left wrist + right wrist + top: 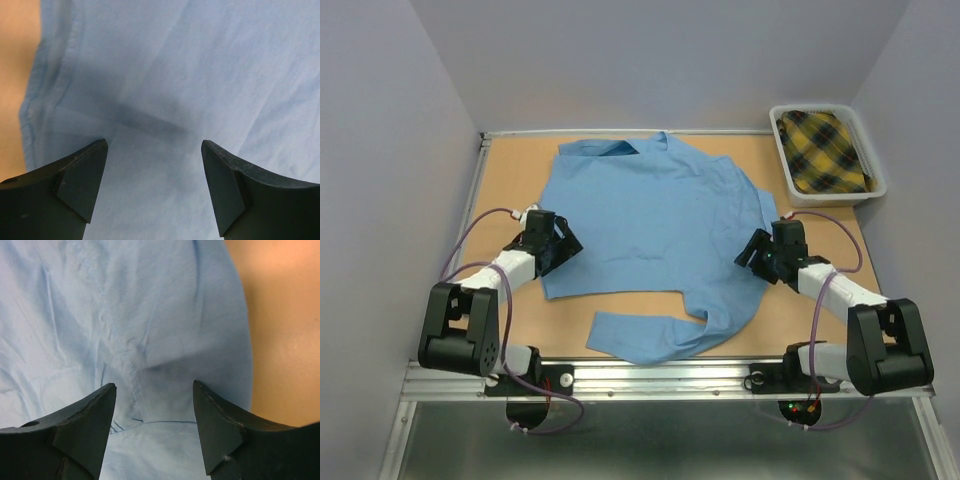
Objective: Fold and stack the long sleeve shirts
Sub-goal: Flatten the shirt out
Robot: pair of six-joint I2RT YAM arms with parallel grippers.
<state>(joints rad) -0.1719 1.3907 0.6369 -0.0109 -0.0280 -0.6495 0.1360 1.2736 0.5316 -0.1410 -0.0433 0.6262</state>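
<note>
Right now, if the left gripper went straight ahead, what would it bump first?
Probably the blue shirt: the open left gripper points straight at it, with nothing between. How near, I can't tell.

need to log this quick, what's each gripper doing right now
Left gripper: open, holding nothing, over the light blue shirt.
Right gripper: open, holding nothing, over the shirt's edge.

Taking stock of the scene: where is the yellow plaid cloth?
In the top view, the yellow plaid cloth lies in the white bin at the far right corner of the table, beyond the right gripper.
</note>
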